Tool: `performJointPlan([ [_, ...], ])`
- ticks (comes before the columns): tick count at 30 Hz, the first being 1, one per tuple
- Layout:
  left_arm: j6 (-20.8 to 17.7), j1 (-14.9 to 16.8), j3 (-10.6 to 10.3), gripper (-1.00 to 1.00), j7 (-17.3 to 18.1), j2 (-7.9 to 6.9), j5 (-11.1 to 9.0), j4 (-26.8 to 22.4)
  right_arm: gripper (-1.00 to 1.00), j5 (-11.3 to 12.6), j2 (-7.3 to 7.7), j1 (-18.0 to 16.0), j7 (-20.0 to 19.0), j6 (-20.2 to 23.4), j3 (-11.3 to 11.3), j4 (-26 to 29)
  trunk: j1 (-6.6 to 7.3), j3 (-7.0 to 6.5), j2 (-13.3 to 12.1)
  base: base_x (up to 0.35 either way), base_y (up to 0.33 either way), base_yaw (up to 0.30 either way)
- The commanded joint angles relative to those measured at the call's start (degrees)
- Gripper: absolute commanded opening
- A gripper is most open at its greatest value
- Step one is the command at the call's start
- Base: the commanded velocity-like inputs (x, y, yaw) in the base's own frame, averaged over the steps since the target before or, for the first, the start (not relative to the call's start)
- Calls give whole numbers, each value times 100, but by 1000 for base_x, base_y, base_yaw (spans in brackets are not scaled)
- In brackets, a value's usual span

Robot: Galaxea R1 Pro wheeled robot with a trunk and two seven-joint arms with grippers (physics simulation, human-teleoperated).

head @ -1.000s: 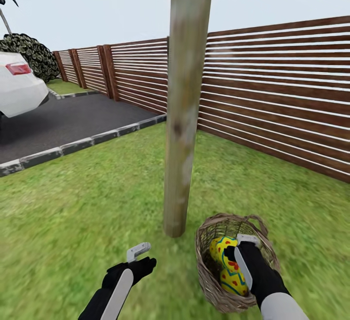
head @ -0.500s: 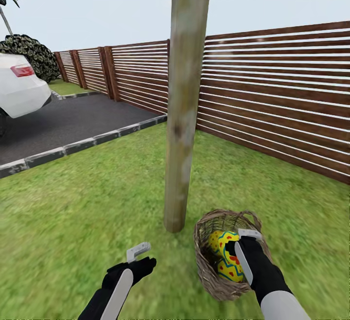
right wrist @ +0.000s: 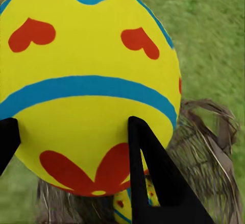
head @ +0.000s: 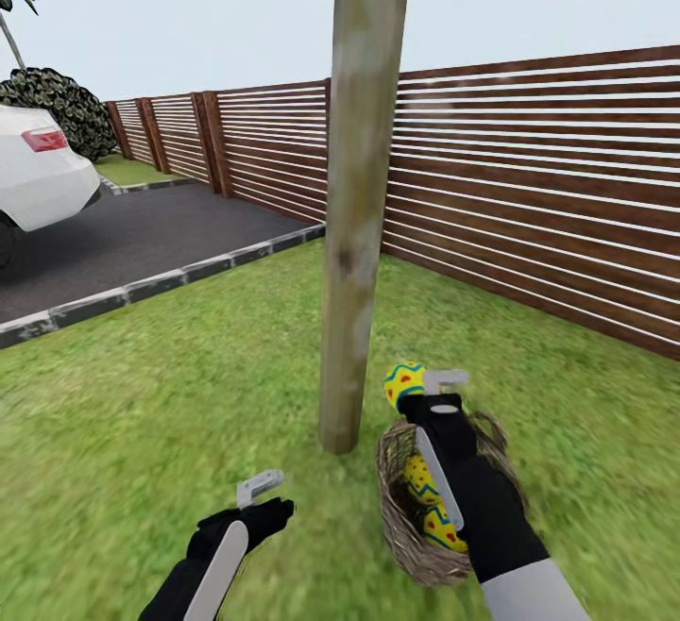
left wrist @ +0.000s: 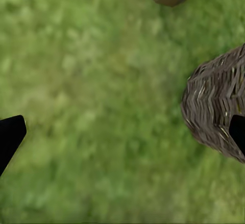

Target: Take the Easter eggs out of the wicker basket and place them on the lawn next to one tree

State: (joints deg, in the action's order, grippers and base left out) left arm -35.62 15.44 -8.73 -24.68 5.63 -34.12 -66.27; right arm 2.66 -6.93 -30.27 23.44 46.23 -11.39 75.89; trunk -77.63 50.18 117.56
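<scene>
The right pincer (head: 422, 389) is clenched on one Easter egg (head: 404, 384), yellow with blue zigzag bands and red heart marks. It holds this egg in the air, above the rim of the wicker basket (head: 401, 517). In the right wrist view the held egg (right wrist: 89, 89) sits between the two black fingers (right wrist: 158, 178) and touches them on both sides. Directly below the pincer the basket stands on the lawn (head: 170, 394), and two more eggs (head: 430, 508) lie inside it, partly hidden behind the right arm. One of them (right wrist: 127, 203) shows under the held egg in the right wrist view, with the basket rim (right wrist: 214, 152) around it.

Just beside the right pincer, on its left, stands the pale trunk of the tree (head: 359, 196); its foot meets the grass near the basket, not touching it.

The left pincer (head: 257, 487) hangs low over the grass, well apart from the basket, on the other side of the trunk foot. It is released and holds nothing. In the left wrist view its dark fingertips (left wrist: 10, 134) stand wide apart, with bare grass between them and the basket wall (left wrist: 214, 112) to one side.

Farther from both pincers there is a brown slatted fence (head: 538, 177), a dark paved driveway (head: 123, 234) and a white car (head: 38, 168).
</scene>
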Motion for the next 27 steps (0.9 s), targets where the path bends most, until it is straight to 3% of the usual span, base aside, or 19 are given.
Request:
performJointPlan([
  [1,-3,2,-3,100,-51,-56,-66,-13,-100,14,-139,-5,45,75,-249,56,1,5,2,0,0,0],
  [4,-5,2,49,100,-46,-141,-68,-17,-100,31,-294,-5,49,98,-1326,-147,1,5,2,-94,127,0],
  [7,13,2,104,100,-39,-156,-68,-17,-100,61,-307,1,45,20,-1787,-638,1,5,2,-49,282,0],
  [16,44,1,131,100,-45,-240,-68,-19,-100,68,-307,4,38,-506,-1884,-1485,1,5,2,2,323,0],
  [20,607,2,201,100,-28,-301,-68,-26,-100,68,-307,4,38,-1186,-1873,-2178,1,5,2,171,295,0],
  [25,779,2,231,100,5,-316,-73,-23,-100,68,-307,4,43,-2209,-1867,-3059,1,5,2,245,260,0],
  [27,783,2,244,100,392,-391,-76,-13,-100,68,-307,5,46,-2500,-1858,-3300,1,5,2,253,256,0],
])
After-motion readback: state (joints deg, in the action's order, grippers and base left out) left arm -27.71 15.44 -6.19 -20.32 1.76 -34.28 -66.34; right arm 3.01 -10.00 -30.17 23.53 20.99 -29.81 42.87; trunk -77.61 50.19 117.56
